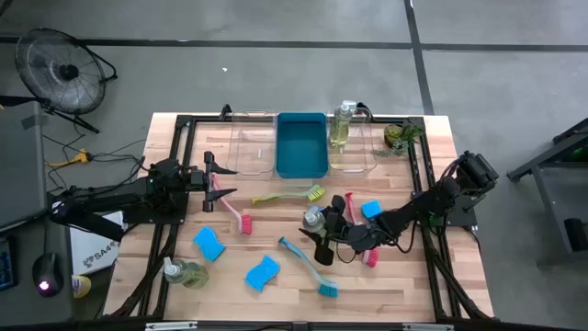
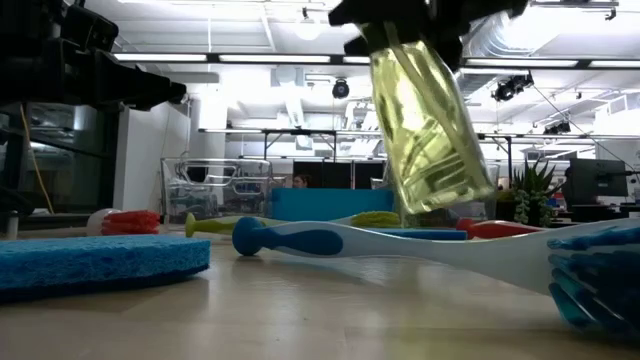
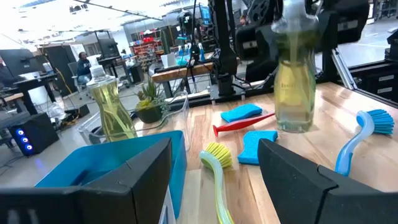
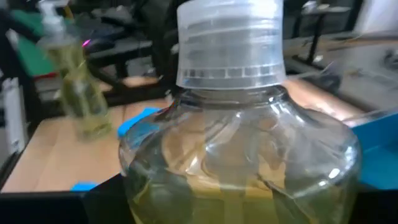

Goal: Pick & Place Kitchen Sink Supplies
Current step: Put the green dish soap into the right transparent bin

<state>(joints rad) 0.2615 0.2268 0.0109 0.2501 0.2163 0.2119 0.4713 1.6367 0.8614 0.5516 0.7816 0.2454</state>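
Because it is bound for placement, a pump bottle (image 2: 430,125) is clamped around its body by the right gripper (image 1: 317,228) and held tilted above the table (image 1: 404,285) centre; the left gripper (image 1: 219,180) waits open.

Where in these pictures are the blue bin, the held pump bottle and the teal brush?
blue bin (image 1: 301,147): high view, bare floor inside.
held pump bottle (image 2: 430,130): low view, clear body.
teal brush (image 1: 328,289): high view, bristle head.

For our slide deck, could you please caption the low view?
Right gripper lifts a tilted pump bottle above a teal dish brush and blue sponge.
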